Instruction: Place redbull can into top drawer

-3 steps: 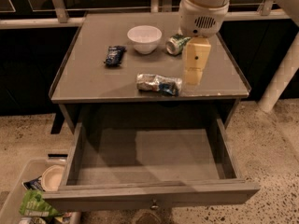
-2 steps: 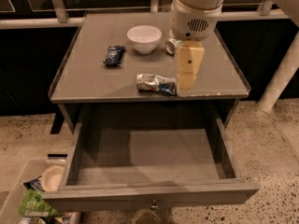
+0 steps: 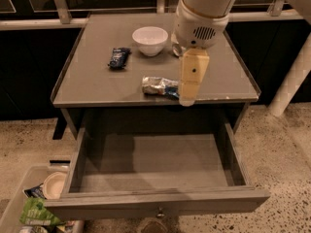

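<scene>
Silver redbull can (image 3: 159,86) just beside hand (image 3: 188,97)

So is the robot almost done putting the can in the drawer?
Not yet. Done: the top drawer is pulled open, with nothing in it. In hand: the hand is just right of the redbull can, which lies on its side on the tabletop. Left: grab the can, carry it down and set it in the drawer.
</scene>
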Robot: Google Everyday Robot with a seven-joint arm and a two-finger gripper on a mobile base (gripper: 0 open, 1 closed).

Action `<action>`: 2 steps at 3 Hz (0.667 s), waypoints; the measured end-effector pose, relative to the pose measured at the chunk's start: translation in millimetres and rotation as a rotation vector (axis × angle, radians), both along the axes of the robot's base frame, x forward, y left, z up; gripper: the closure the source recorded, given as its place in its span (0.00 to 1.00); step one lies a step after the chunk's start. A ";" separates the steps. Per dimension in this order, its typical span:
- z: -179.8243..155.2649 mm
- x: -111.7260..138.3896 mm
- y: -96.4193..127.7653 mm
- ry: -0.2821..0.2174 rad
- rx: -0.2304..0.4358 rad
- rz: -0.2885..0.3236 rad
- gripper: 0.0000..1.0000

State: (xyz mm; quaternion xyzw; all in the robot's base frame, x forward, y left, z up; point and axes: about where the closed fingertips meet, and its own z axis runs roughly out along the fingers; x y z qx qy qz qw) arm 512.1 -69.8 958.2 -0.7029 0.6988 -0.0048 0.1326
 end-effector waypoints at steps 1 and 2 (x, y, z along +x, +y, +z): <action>-20.8 16.8 0.0 -0.008 0.012 0.003 0.00; -48.6 45.7 20.3 -0.011 0.052 0.049 0.00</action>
